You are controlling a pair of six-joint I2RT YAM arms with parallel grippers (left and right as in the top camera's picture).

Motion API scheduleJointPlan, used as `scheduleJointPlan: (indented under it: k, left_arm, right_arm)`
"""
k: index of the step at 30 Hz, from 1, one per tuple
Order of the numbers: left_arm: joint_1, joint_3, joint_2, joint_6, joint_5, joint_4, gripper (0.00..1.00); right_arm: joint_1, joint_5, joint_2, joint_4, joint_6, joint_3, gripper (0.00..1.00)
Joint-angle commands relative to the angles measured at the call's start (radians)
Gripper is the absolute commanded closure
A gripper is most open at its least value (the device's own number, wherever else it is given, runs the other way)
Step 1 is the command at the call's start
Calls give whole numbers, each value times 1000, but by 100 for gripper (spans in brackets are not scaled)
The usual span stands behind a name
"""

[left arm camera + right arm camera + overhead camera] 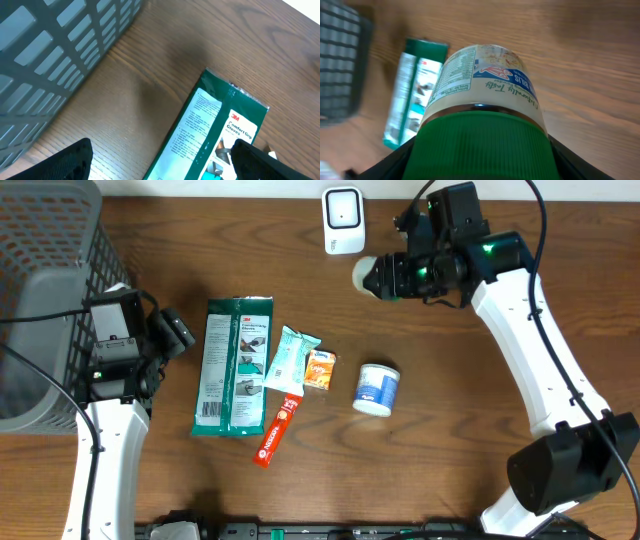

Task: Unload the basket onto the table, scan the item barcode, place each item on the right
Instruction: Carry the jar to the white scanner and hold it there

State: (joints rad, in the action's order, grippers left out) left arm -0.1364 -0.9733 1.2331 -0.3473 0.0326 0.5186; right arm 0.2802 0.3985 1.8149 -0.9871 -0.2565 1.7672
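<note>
Two arms, but only one matters: the right gripper point(405, 272) is clamped round the green ribbed lid point(480, 145) of a cream plastic jar with a printed label point(485, 82), held on its side above the table with its base pointing to the robot's left. Just past that base, a bit further back, sits the white boxy barcode scanner point(343, 218), so I'd guess the label needs turning toward it. The left gripper point(172, 332) hangs wide open and empty beside the green glove packet point(235, 367)

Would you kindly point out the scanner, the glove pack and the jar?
scanner point(343, 218): overhead view, its front face.
glove pack point(235, 367): overhead view, middle of the pack.
jar point(485, 80): right wrist view, its label.
</note>
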Motion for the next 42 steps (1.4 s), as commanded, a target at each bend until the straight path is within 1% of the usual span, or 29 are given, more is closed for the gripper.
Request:
scheduleJointPlan:
  k: [1,3,7,13,17,23,25,30,39,42]
  left_arm:
    - [-3,-26,-10,-6,13,1,12]
    - [-3,-26,-10,-6,13,1,12]
    - [-3,-26,-10,-6,13,1,12]
    - [-3,-26,-10,-6,13,1,12]
    - [-3,-26,-10,-6,13,1,12]
    - [-3,-26,-10,-6,13,1,12]
    - [-3,-26,-10,-6,13,1,12]
    - [-3,-26,-10,-6,13,1,12]
    - [-3,-26,-10,-6,13,1,12]
    - [-3,-26,-10,-6,13,1,12]
  right_arm:
    - [3,97,-8,31,-93,20,98]
    - [2,97,-8,39,-107,20,99]
    - [2,80,-8,52,-106,20,99]
    - [9,24,-8,193,-107,20,99]
    - [20,-8,6,326,-124,18,99]
    - [41,-5,87,532,-145,18,99]
    - [44,2,123,608,-156,18,99]
    - [44,22,227,795,-120,18,99]
    - [14,22,418,1171,-132,18,99]
    - [8,22,473,1267,-132,18,99]
